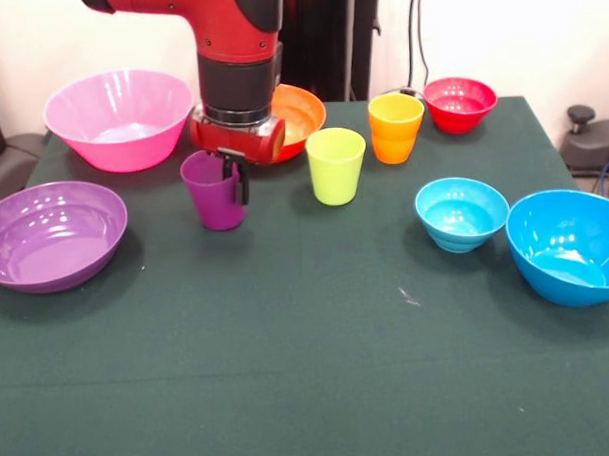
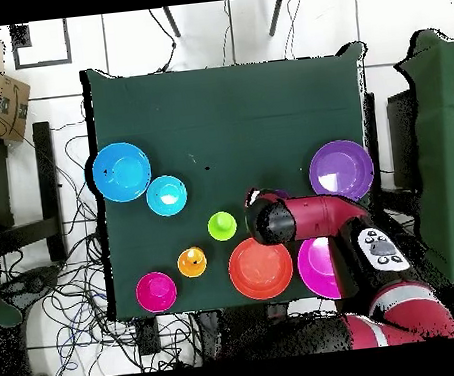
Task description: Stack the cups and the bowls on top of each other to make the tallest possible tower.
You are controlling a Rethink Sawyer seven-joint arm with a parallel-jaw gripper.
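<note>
Green cloth covers the table (image 1: 289, 369); left of centre, the hand (image 1: 233, 175) is clamped on the upright purple cup's (image 1: 214, 203) rim.

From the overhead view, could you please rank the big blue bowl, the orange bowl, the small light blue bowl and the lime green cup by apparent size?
1. orange bowl
2. big blue bowl, close behind
3. small light blue bowl
4. lime green cup

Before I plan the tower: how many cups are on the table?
3. The purple cup stands under the gripper, the lime green cup at mid-table beside it, and the orange cup next to the small red bowl. None looks hidden.
</note>
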